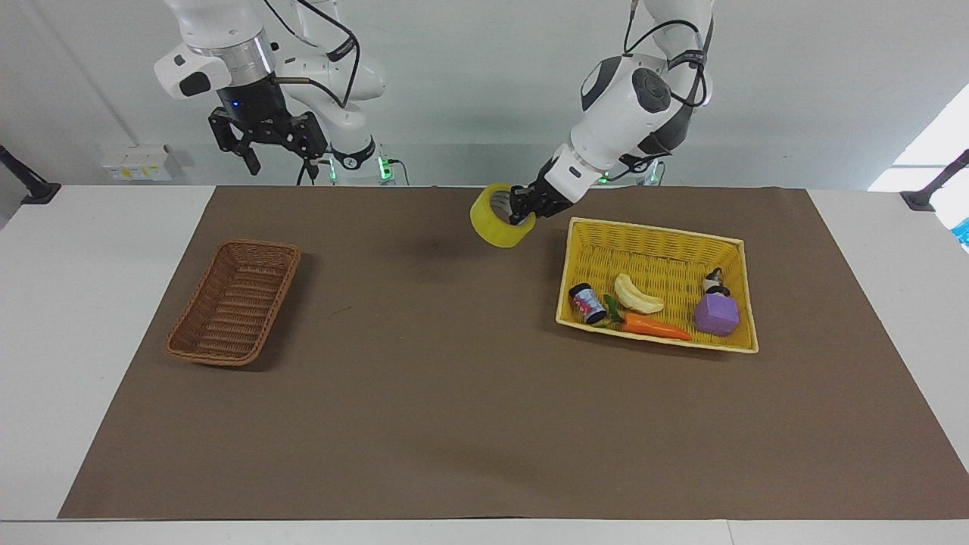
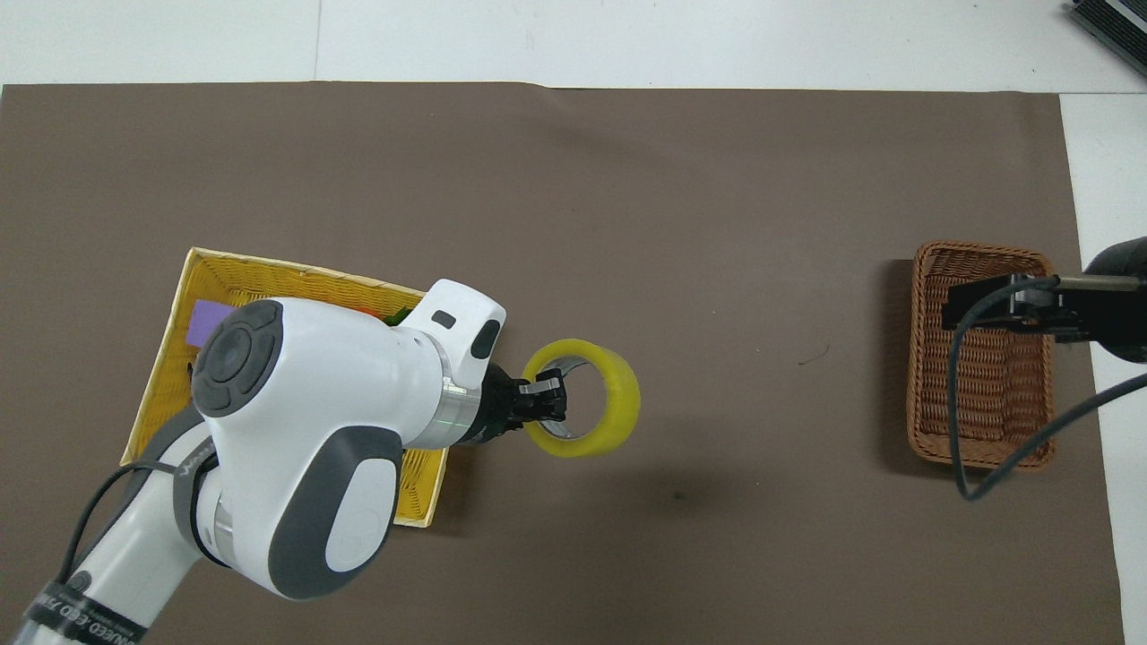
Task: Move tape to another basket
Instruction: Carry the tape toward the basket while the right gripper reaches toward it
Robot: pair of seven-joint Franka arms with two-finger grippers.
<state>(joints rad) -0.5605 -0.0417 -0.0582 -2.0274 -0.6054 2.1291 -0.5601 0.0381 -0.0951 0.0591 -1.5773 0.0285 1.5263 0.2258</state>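
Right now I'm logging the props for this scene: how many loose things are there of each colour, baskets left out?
Yellow: 2, the tape held up by the left pincer, and the banana.
Orange: 1, the carrot.
Purple: 1, the block.
Other: 2, the printed can and a small dark object.
Total: 6.
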